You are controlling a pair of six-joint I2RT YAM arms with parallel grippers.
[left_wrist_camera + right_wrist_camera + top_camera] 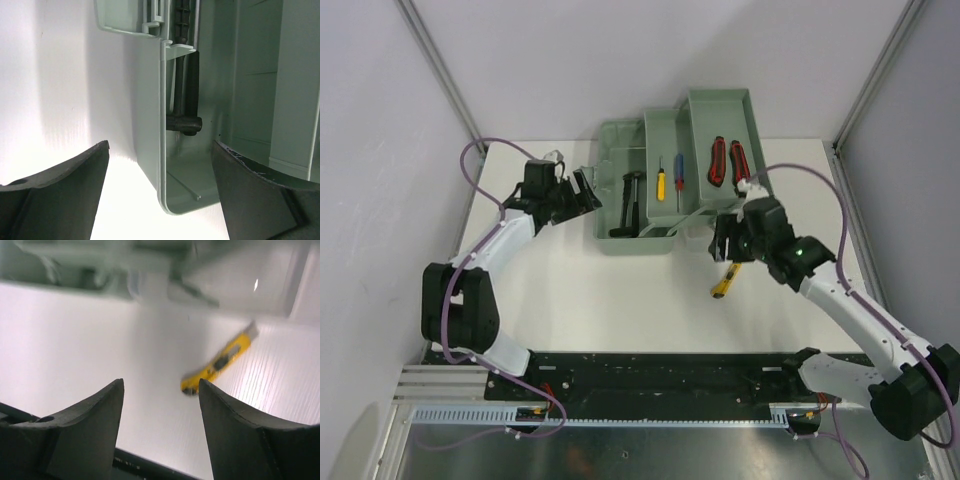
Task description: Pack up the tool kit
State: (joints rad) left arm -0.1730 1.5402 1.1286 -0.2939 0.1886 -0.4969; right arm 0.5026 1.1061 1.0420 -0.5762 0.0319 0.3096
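I have the tool kit box (616,150) lying open at the far middle of the bench (620,300), and each arm is beside it for its own reason. The left claw (584,193) sits at the box's left end with its jaws wide apart. On the left wrist view the green end wall (150,100) stands between the two fingers (60,200), and I see neither pad pressing on it, so that claw has hold of nothing. I judge it is placed there to steady the box while the other arm loads. The right claw (724,245) is moving just off the box's near right corner, jaws parted and empty. The yellow knife (725,283) lies loose on the bench just beside it, apart from the box. It is the only tool I can see outside, so I take it as the next pick. The right wrist view is blurred, but the knife (217,365) shows ahead and to the right of the fingers, not between them. The box itself is sage-green plastic, rectangular and ribbed inside. A black hammer (630,205) lies along the left of its tray. A yellow screwdriver (660,180) and a blue screwdriver (678,180) lie side by side next to it. Two red-handled tools (728,160), pliers I think, lie in the raised section at the right rear.
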